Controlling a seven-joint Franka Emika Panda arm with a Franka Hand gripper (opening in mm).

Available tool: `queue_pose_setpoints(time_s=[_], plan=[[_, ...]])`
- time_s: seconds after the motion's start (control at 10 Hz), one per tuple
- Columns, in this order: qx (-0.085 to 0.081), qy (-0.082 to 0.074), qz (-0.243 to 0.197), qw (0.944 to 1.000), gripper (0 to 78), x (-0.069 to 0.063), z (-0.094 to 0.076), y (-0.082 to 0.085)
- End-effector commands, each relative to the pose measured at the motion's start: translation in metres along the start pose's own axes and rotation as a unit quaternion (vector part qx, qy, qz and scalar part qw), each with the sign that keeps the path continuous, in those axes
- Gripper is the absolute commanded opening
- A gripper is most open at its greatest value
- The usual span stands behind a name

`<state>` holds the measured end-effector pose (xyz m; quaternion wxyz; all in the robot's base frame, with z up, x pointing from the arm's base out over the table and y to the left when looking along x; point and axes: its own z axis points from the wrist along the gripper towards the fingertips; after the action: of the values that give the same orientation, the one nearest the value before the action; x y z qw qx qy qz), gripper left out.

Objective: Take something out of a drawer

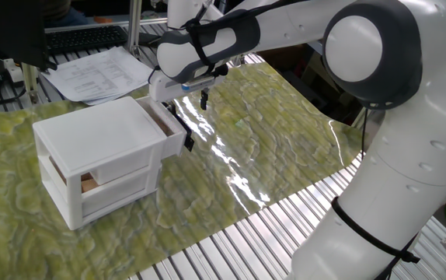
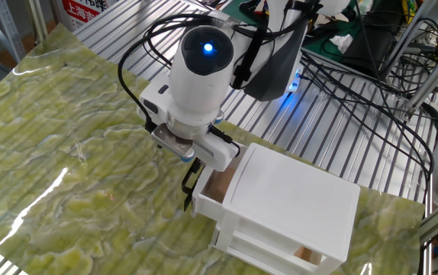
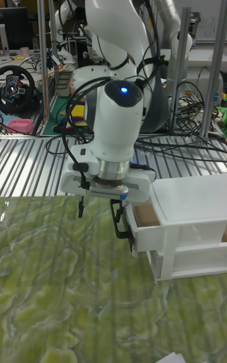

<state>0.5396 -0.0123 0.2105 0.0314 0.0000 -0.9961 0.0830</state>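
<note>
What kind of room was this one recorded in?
Most likely a robotics lab. The white drawer box sits on a green mat over a ribbed metal bench, with cables, papers and a keyboard nearby, and a steering wheel controller behind.

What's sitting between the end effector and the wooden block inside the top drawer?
In the tall fixed view, only the upper drawer's white front wall separates end effector from tan block.
</note>
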Motion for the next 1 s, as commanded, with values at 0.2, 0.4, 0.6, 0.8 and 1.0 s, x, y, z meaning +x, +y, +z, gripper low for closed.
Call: queue_pose_setpoints(time_s=[0.2,0.4,0.6,0.8,1.0], plan=[[0.009,-0.001,0.001,1.0000,77.4,-0.002,-0.004,-0.006],[0.010,-0.001,-0.001,0.9999,77.4,-0.004,-0.004,-0.011],[0.012,-0.001,0.000,0.9999,77.4,-0.004,-0.003,-0.013],[0.016,-0.001,0.000,0.9999,77.4,-0.006,-0.003,-0.015],[0.019,-0.003,0.000,0.9998,77.4,-0.007,-0.003,-0.019]])
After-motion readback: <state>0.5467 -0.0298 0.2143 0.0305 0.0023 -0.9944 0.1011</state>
